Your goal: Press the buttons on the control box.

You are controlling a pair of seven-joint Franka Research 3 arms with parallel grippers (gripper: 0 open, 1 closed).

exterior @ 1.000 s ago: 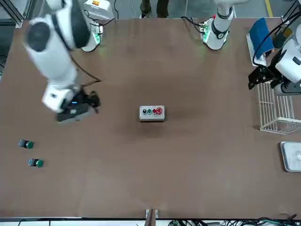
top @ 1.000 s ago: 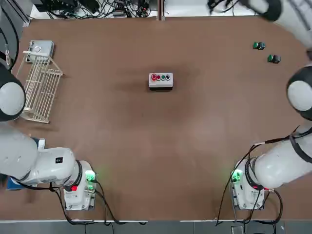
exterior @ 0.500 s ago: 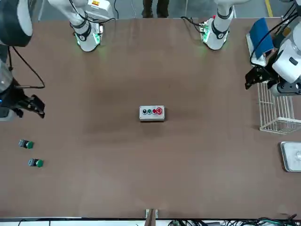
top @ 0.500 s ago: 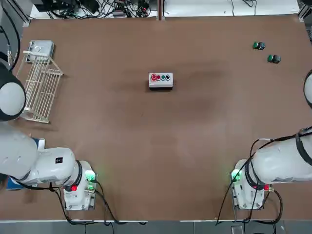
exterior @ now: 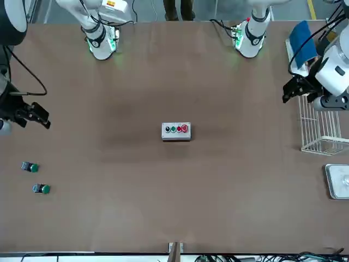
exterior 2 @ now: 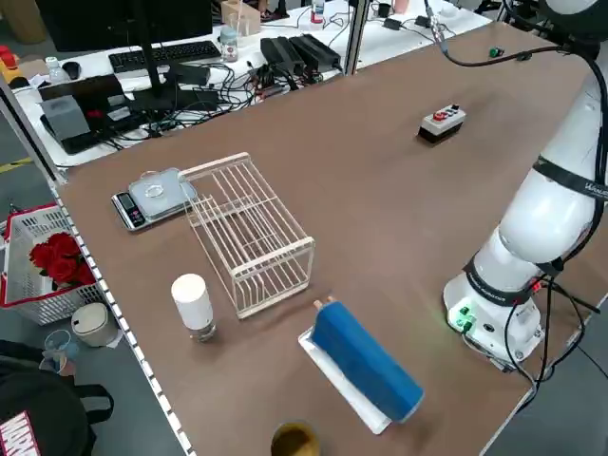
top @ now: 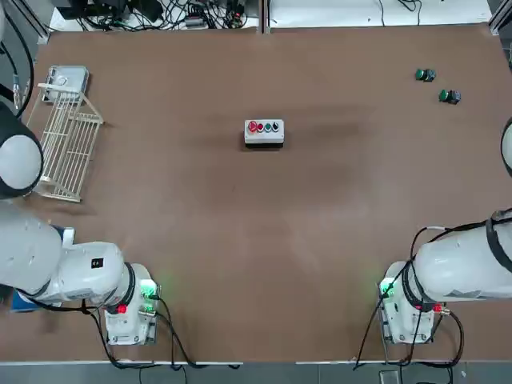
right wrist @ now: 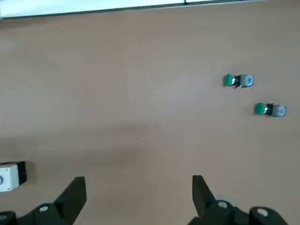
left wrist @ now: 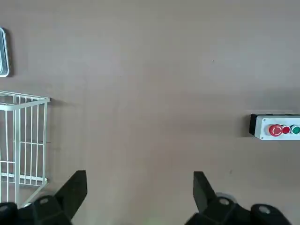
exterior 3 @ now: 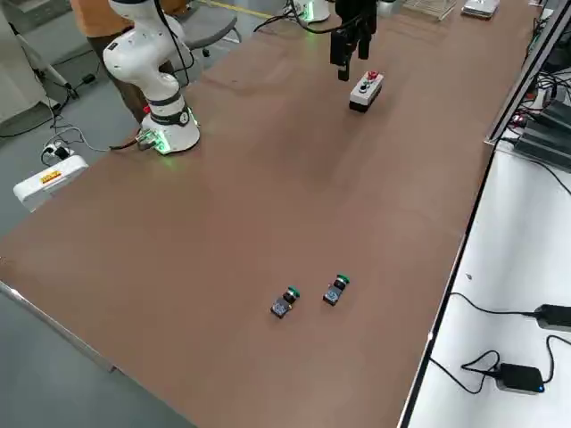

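While both arms hang high and wide of the work, items run by size. Table (top: 240, 240): broad, matte brown, flat. Rack (top: 68, 144): white wire, open frame, at the left edge. Left gripper (exterior: 297, 90): over the rack's side, fingers spread wide, empty. Right gripper (exterior: 35, 114): at the right edge, fingers spread wide, empty. Box (top: 264, 133): small light-grey rectangle, dark base, mid-table, well apart from both grippers. Buttons (top: 265, 126): four round caps in a row on top, the largest red. Risk: closely spaced caps, so open fingers could strike two at once; an off-centre push might slide the light box.
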